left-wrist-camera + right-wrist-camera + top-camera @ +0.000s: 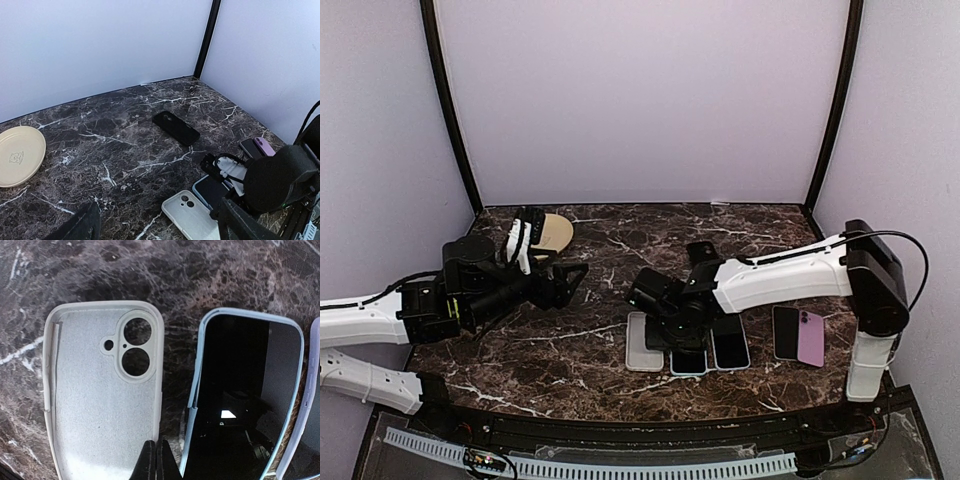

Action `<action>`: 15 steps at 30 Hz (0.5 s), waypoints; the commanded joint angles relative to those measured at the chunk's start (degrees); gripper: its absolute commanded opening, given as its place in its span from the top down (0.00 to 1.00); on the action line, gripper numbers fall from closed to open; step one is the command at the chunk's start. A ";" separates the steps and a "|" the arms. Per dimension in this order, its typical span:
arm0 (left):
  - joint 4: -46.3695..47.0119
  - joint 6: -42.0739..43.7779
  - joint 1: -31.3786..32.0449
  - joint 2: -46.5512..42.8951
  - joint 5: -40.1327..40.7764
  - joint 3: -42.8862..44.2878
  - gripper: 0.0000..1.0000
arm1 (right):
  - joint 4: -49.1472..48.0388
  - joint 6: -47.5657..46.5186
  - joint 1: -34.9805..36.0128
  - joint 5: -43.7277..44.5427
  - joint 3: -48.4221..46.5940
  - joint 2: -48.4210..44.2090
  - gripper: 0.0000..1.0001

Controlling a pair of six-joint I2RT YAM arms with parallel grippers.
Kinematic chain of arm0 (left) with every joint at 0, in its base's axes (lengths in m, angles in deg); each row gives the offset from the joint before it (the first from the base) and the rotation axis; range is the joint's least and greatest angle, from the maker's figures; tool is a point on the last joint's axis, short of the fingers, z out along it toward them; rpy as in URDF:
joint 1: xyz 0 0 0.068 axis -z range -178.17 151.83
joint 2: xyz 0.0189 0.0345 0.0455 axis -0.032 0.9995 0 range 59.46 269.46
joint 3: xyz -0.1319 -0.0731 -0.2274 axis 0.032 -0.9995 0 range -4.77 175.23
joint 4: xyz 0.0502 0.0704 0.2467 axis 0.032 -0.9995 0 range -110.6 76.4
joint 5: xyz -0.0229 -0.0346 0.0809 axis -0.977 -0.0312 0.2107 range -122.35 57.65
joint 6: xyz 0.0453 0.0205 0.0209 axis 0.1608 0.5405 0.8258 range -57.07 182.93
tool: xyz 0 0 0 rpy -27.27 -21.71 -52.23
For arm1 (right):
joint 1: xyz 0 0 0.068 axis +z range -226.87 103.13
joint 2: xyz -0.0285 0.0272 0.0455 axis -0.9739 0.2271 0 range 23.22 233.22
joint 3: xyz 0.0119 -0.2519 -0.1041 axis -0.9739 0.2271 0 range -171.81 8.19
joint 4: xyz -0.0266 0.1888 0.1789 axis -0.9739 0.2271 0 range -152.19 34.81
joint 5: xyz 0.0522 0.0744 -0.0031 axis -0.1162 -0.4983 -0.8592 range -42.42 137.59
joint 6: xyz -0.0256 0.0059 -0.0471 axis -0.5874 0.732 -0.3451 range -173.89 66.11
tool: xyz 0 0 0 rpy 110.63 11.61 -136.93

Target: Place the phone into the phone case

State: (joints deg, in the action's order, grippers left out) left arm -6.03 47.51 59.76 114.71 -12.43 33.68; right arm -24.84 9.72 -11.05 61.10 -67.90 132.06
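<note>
Quick count on the counter (pixel 570 350), dark marble shot through with white veins: two arms, one round cream plate (pixel 557 232) at the back left, and six handset-shaped pieces. Three lie in a row at the front middle. First is a white case (pixel 100 405), empty, with a grainy matte lining, rounded corners and a two-hole camera cut-out. Just beside it is a blue case (pixel 199 365) with a thin glossy rim. Next comes a pale-edged phone (pixel 730 342), screen up. The phone (pixel 240 390) lies inside the blue case, its black glass facing up and throwing reflections. Off to the right, a dark phone (pixel 785 332) and a purple phone (pixel 811 338) sit side by side, the purple one showing its lenses. Further back lies a matte black piece (pixel 175 128), and whether it is a case or a phone I cannot tell. Now the right jaws: they are pressed together with nothing between them, the dark fingers (pixel 149 462) pointing down at the strip of marble between the white case and the blue case, about halfway along their length. That puts the phone just to one side of the tips; whether they touch anything I cannot tell. The left jaws are spread wide and empty, hanging above the left of the counter near the plate, well apart from the row of three.
</note>
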 commanded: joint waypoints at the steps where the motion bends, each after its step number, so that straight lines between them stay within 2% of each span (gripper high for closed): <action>1: 0.23 0.78 -0.36 -1.94 -0.96 -0.93 0.17 | 0.16 3.00 1.85 -0.78 0.76 2.83 1.00; 13: 0.07 0.39 -0.36 -1.83 -0.92 -0.77 0.17 | 2.75 0.91 2.47 1.43 -1.25 4.14 1.00; 15: -0.05 0.51 -0.36 -1.67 -0.92 -0.61 0.17 | 4.19 -0.61 2.55 2.74 -2.71 3.57 0.89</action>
State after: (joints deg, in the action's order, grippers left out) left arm -6.05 47.51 59.72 113.68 -13.26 33.42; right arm -23.64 11.21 -9.08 61.56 -68.03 135.84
